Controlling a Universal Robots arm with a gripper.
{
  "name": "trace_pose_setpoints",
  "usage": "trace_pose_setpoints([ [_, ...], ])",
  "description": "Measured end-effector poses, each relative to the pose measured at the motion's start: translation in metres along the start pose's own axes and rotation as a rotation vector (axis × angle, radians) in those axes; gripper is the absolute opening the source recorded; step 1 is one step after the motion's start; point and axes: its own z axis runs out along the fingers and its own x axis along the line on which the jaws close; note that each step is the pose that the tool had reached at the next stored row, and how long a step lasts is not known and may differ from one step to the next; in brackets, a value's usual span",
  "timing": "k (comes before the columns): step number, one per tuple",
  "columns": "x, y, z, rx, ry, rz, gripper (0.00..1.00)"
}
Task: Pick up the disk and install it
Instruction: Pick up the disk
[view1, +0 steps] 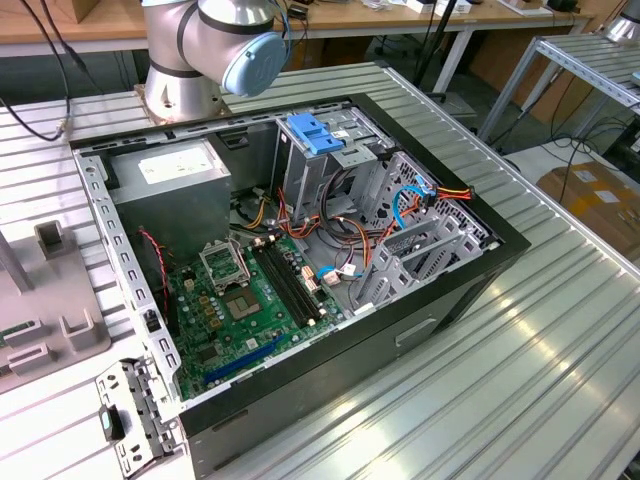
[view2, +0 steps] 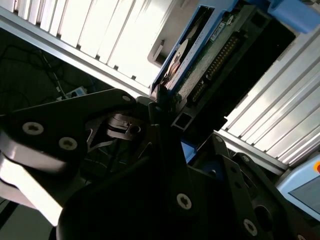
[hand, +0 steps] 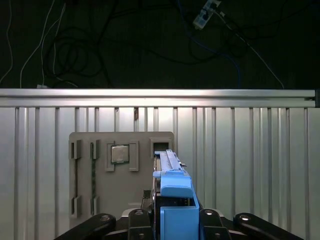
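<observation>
Blue plastic is edging the disk (hand: 174, 200), which is sitting on edge between the fingers of the gripper (hand: 175, 223); the claw is clenching on it. In the second wrist view the disk (view2: 210, 55) is showing its green circuit board and connector pins, with the fingers (view2: 147, 107) pinching one corner. It is hanging over the ribbed metal table (hand: 250, 165), by a grey fixture plate (hand: 125, 195) lying near the table's edge. In the exterior view an open computer case (view1: 440, 290) is lying on the table, a light-blue bracket (view1: 313, 135) sitting in its drive cage
</observation>
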Motion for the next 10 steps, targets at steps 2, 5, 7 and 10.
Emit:
trace_pose_setpoints([
  [2,-0.0001,0.0001,-0.0022,0.0000,0.0000,0.000,0.37],
  [5,-0.0001,0.0002,-0.0040,0.0001,0.0000,0.000,0.37],
  [7,-0.0002,0.0002,-0.0051,0.0001,0.0000,0.000,0.37],
  [10,-0.0002,0.0003,-0.0067,0.0000,0.0000,0.000,0.37],
])
